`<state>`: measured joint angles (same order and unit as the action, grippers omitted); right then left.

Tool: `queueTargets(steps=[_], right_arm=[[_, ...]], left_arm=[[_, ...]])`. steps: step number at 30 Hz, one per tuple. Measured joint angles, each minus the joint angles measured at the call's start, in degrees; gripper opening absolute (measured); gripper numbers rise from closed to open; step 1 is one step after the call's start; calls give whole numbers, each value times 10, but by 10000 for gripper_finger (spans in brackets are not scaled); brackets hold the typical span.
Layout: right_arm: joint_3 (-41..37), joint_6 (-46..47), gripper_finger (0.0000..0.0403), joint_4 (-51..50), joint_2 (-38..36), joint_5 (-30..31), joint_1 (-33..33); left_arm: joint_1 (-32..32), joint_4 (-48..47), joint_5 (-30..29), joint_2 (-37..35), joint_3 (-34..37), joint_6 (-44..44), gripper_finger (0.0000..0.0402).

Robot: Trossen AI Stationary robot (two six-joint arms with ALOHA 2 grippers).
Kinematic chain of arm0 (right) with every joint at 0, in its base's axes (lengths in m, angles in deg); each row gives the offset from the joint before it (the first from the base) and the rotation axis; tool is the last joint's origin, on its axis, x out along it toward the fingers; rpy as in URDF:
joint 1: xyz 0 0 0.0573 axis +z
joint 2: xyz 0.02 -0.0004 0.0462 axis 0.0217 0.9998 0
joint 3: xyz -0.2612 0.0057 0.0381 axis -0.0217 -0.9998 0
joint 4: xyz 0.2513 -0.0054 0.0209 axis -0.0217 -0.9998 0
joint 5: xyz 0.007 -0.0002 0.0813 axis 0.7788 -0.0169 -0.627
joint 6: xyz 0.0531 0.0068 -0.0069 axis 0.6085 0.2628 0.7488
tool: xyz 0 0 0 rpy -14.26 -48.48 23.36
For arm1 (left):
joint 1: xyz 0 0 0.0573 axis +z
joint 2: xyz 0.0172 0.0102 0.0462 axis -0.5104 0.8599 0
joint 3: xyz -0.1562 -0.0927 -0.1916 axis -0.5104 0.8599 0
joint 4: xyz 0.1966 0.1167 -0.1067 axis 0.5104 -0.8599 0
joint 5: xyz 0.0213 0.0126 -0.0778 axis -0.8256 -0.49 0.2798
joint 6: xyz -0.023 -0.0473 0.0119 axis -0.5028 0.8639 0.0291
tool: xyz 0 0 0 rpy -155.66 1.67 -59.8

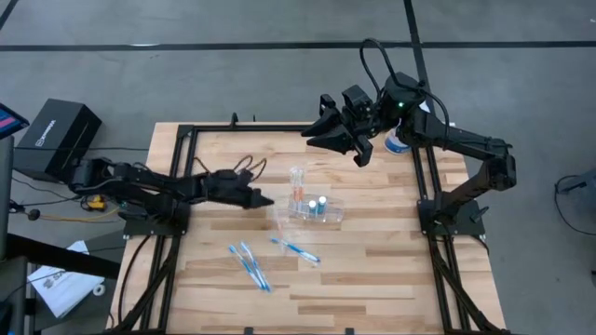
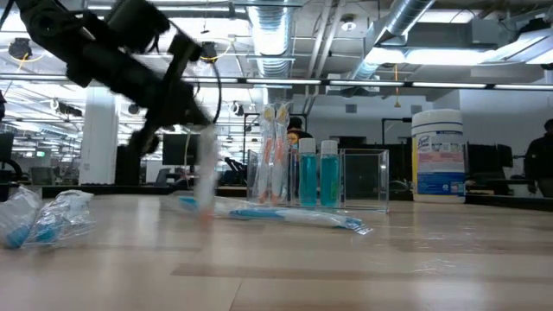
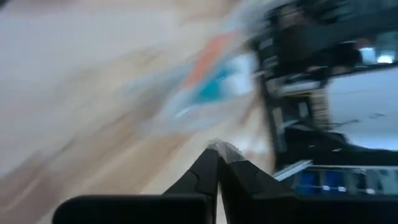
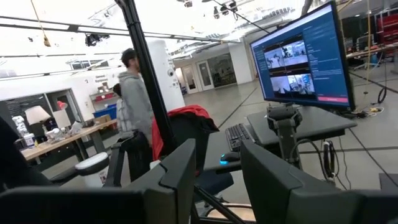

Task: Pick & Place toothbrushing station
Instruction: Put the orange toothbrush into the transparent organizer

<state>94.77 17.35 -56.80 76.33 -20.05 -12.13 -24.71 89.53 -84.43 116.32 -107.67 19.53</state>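
Left gripper: the left gripper [image 1: 264, 199] reaches across the wooden table [image 1: 214, 288] from the left side, its fingers [image 3: 214, 167] pressed fully together at the tips with a clear-wrapped orange toothbrush held at their very end, hanging down.
Right gripper: the right gripper [image 1: 328, 133] hangs above the table's far edge, jaws parted and holding nothing, facing out into the room.
Toothbrushing station: the clear plastic toothbrushing station [image 1: 310, 207] stands upright near the table's middle, just beside the left gripper's tips, with two small blue bottles [image 2: 317, 173] and upright toothbrushes [image 2: 274, 155] in it.
Loose items: several wrapped blue toothbrushes [image 1: 250, 261] lie flat on the near half of the table, apart from the station.
Canister: a white, blue-labelled canister [image 2: 437, 155] stands at the far right corner, beneath the right arm.
Background: a person [image 4: 134, 93] in a grey hooded top stands in the room beyond, near a lit monitor [image 4: 303, 56].
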Motion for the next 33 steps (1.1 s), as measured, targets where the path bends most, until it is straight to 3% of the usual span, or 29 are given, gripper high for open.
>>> queueTargets(steps=[6,18,33], right_arm=[[0,5,118,5,0,0,-11],[0,14,118,29,0,10,-32],[0,40,118,62,0,38,-44]], left_arm=[[0,48,-35,-64,-11,-89,0],[6,55,-12,-190,-34,-241,0],[65,56,59,-188,-92,-299,0]])
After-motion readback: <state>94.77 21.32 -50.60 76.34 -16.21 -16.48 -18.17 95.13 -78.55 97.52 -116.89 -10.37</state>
